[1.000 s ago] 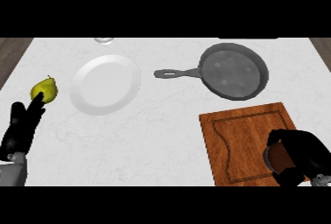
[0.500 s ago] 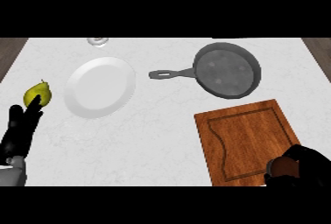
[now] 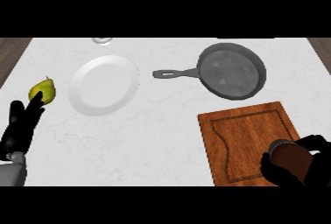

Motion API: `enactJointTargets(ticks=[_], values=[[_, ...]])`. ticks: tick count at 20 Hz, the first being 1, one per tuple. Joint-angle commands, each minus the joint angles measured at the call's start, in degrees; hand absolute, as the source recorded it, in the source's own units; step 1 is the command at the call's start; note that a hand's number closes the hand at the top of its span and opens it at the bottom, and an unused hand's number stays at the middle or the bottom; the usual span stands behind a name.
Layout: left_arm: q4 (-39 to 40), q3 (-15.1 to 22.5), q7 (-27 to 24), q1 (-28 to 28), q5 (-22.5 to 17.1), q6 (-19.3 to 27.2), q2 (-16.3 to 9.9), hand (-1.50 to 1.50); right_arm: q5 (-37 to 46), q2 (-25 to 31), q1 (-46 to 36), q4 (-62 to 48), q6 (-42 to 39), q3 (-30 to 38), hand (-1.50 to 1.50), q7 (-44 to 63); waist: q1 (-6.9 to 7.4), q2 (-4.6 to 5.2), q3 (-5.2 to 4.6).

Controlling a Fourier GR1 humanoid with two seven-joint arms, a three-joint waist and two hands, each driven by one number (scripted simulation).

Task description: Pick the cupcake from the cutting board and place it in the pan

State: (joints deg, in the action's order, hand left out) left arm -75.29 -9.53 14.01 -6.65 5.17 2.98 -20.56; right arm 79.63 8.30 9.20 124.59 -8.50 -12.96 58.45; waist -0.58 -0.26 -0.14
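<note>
**Right hand wrapped on the cupcake over the board**

I see the right hand (image 3: 298, 168) curled round the brown, rounded cupcake (image 3: 290, 157), thumb and fingers closed on it, at the lower right corner of the wooden board (image 3: 249, 140). The board is reddish, grained, with a groove along its rim. Above it sits the round dark metal pan (image 3: 231, 70), speckled grey inside, handle pointing left. On the pale marbled counter (image 3: 155, 140) lies a smooth white plate (image 3: 103, 85). My left hand (image 3: 20, 127) rests at the left edge, fingers straight, tips touching a yellow-green pear (image 3: 43, 90).
</note>
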Motion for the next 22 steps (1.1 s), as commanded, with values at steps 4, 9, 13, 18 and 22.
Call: enactJointTargets(ticks=[4,9,13,18,22], values=[[-3.1,0.5,2.2,0.2,0.6,-0.6,0.6,0.00,9.1,-5.2,-13.6,0.9,-4.7,-3.3,1.50,5.4,0.89,0.23,0.12],[-1.4,-1.2,2.9,-1.8,-0.3,-2.8,-1.5,0.00,4.0,-6.6,-24.6,-12.4,2.9,8.5,1.50,0.7,1.12,0.37,0.17],[-2.2,0.1,-1.2,2.0,1.0,-0.6,1.9,0.00,0.5,-6.7,-32.2,-22.7,8.5,15.4,1.50,-1.6,1.49,0.42,0.17],[-0.8,0.3,1.1,-1.8,1.8,-0.7,1.2,0.00,-6.8,-4.5,-40.9,-37.9,17.9,23.5,1.50,-7.8,1.49,0.60,0.20],[0.3,-0.9,-1.0,-0.7,0.3,-3.0,0.3,0.00,-8.5,-3.1,-48.5,-53.5,25.5,27.7,1.50,-9.8,1.95,0.68,0.18]])
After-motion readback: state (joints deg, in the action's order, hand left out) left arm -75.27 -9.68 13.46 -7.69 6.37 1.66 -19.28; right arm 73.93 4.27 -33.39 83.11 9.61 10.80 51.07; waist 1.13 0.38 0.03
